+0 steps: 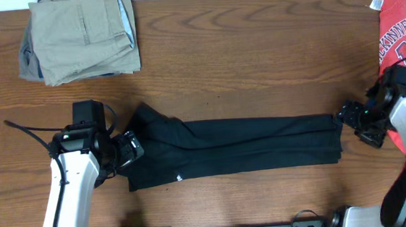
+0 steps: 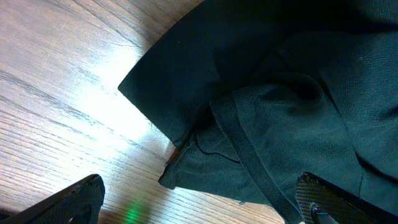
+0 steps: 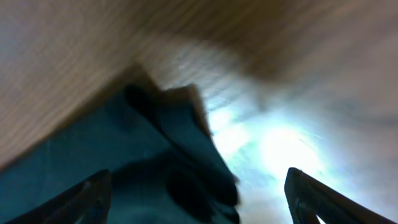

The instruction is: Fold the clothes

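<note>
From overhead, the black T-shirt [image 1: 249,146] lies as one long band across the table [image 1: 242,52], stretched from claw to claw. The left claw [image 1: 127,150] sits at the shirt's left end and the right claw [image 1: 349,120] at its right end. A small white logo [image 1: 180,178] shows on the near edge, just to the right of the left claw. Khaki trousers [image 1: 81,36] are stacked well beyond the left claw at the far edge. A red T-shirt [image 1: 403,32] lies right behind the right claw.

Down to the left wrist: the left claw [image 2: 198,186] is spread wide and gripping nothing. A rumpled corner of the black T-shirt [image 2: 261,74] is bunched between its jaws and runs ahead to the right. Bare table [image 2: 56,93] shows ahead on the left.

Over to the right wrist, and it's blurry: the right claw [image 3: 198,180] is also released, jaws well apart. The folded end of the black T-shirt [image 3: 93,143] lies between them toward the left jaw. Lit table [image 3: 280,62] is ahead and to the right.
</note>
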Controlling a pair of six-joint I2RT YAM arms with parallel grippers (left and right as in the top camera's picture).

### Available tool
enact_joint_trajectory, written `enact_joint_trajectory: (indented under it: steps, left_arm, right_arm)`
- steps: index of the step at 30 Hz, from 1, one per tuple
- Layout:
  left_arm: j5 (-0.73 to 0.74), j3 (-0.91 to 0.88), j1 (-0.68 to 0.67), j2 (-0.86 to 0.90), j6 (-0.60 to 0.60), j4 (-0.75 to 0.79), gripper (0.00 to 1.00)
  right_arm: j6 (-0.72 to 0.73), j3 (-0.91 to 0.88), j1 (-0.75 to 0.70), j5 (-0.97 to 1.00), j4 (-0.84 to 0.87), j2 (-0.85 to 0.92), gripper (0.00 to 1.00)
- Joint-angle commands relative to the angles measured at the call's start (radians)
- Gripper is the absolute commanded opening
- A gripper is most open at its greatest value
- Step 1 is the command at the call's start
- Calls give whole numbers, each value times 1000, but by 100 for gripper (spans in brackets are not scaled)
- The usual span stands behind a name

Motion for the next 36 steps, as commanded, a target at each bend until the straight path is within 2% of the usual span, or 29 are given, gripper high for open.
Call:
enact_joint_trajectory:
  steps: [1, 8, 12, 15, 16, 19, 23, 28, 36]
  left_arm:
    - [-2, 5, 3, 2, 18, -7, 100]
    - [-2, 5, 3, 2, 18, -10, 99]
    - [-2, 5, 3, 2, 18, -10, 99]
    - [-2, 5, 3, 2, 18, -10, 99]
    - [-2, 5, 3, 2, 18, -10, 99]
    - [-2, 5, 3, 2, 18, -10, 99]
    - [-2, 5, 3, 2, 18, -10, 100]
    - [-2, 5, 3, 2, 18, -11, 100]
    - [-2, 5, 3, 2, 18, -10, 100]
  right_arm:
    - [-114, -11, -8, -155, 14, 83, 87]
    - [-125, -13, -8, -194, 2, 165, 80]
    - [-151, -40, -2, -254, 3, 166, 67]
    - [-151, -68, 11, -257, 6, 166, 53]
    - [-151, -76, 15, -257, 6, 166, 45]
    - [-150, -85, 20, -258, 5, 166, 3]
    - [-114, -84, 18, -241, -2, 166, 1]
    - [-45, -55, 11, -114, -50, 135, 1]
    - [11, 37, 13, 19, -183, -78, 1]
